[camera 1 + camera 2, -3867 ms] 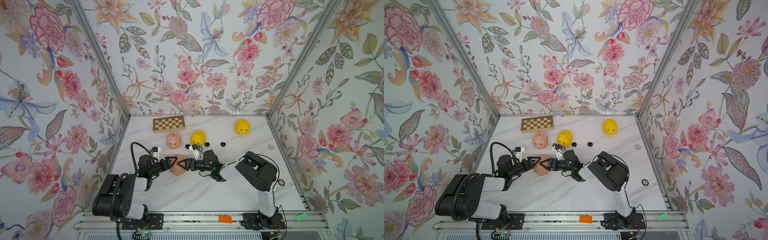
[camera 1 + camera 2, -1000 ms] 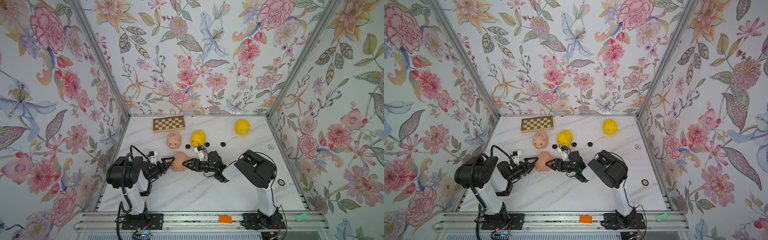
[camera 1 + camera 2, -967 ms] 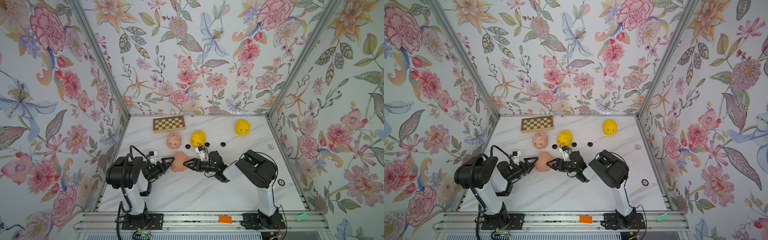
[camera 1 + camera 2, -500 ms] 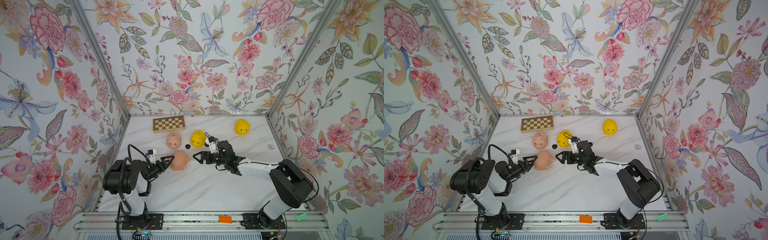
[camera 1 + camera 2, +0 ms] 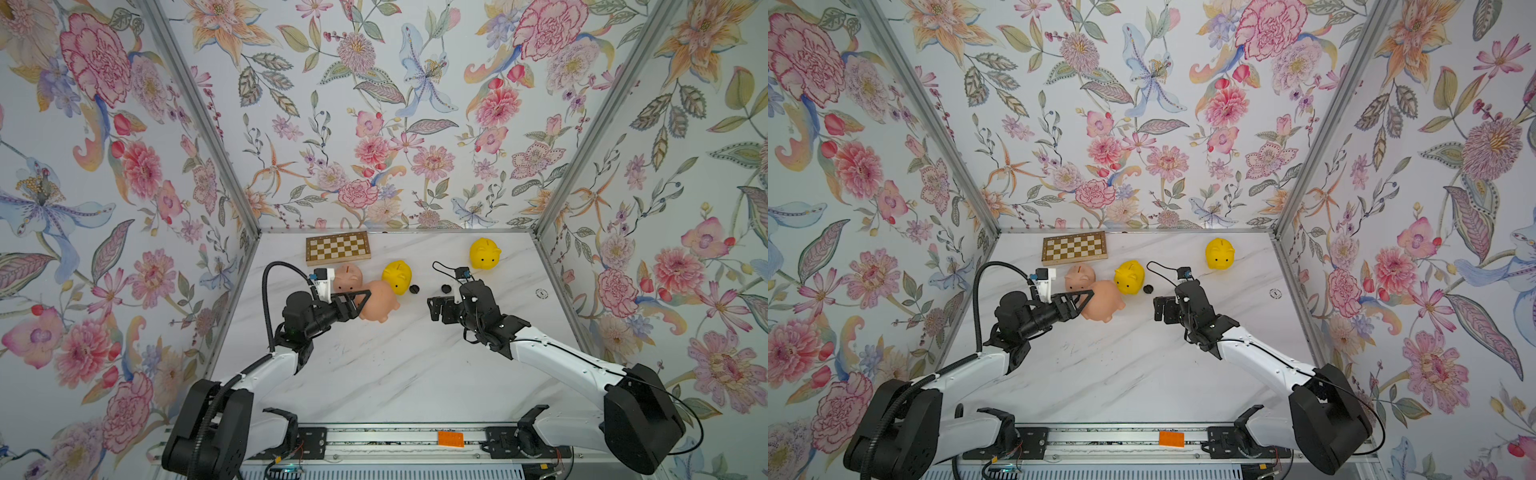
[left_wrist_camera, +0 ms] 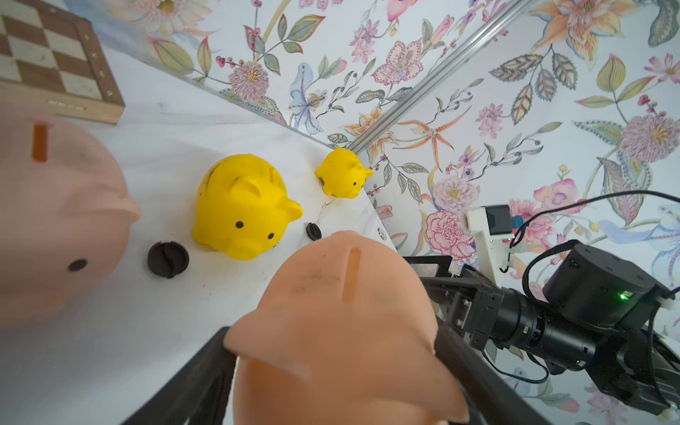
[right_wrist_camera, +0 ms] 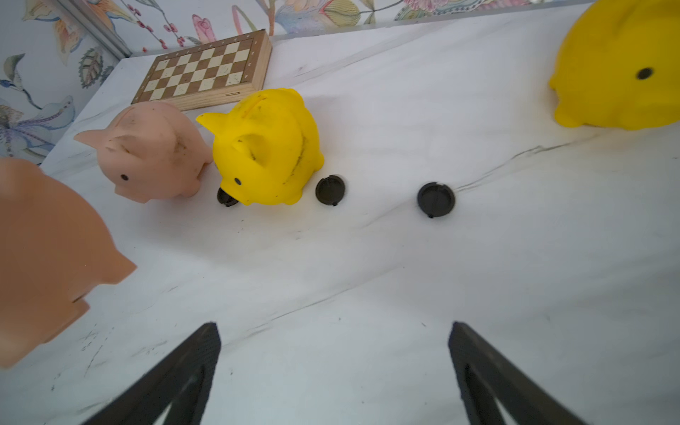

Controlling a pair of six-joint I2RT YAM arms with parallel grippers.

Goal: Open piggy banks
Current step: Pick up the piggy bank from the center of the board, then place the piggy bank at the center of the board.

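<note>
right claw [image 5: 440,309] now back from pink pig [image 5: 381,308] within left claw [image 5: 362,303]

- The held peach pig [image 5: 376,306], centre-left in a top view, is tipped over with its slot to the left, clamped in my left gripper [image 5: 365,300].
- The second peach pig [image 5: 348,277] stands just above it in the frame.
- The near yellow pig [image 5: 397,276] stands beside both, with three black plugs [image 7: 330,190] lying loose around it.
- The far yellow pig [image 5: 484,253] stands alone, further to the upper right.
</note>
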